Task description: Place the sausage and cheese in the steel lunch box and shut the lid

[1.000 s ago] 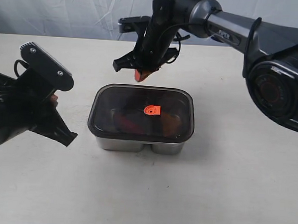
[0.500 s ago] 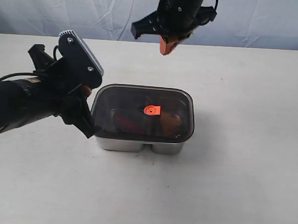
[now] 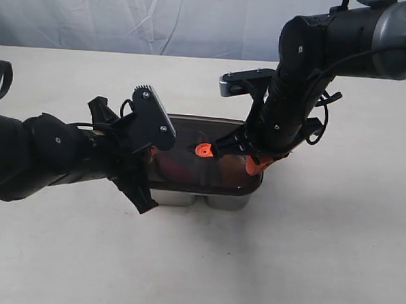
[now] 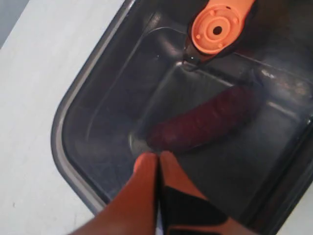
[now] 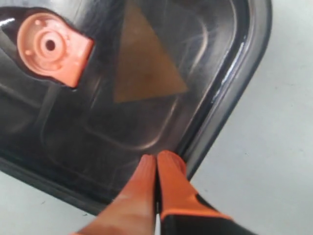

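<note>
The steel lunch box point(image 3: 217, 199) stands mid-table with the dark translucent lid point(image 3: 209, 173) lying on it, the orange valve tab point(image 3: 203, 150) at its centre. Through the lid the red sausage point(image 4: 205, 122) shows in one compartment and the yellow cheese point(image 5: 142, 66) wedge in the other. My left gripper point(image 4: 159, 157) is shut and empty, its orange tips resting on the lid over the sausage side. My right gripper point(image 5: 156, 159) is shut too, tips on the lid near its corner rim point(image 5: 230, 98). In the exterior view the right gripper point(image 3: 255, 165) sits at the lid's right end; the left one's tips are hidden by its body.
The left arm point(image 3: 53, 154) lies low across the table's left side, and the right arm point(image 3: 309, 76) reaches down from the back right. A pale cloth backdrop point(image 3: 128, 19) hangs behind the bare cream table point(image 3: 285, 265).
Both grippers have come onto the lid: the left swung in from the table's left side, the right moved across from behind the box to the lid's right end.
</note>
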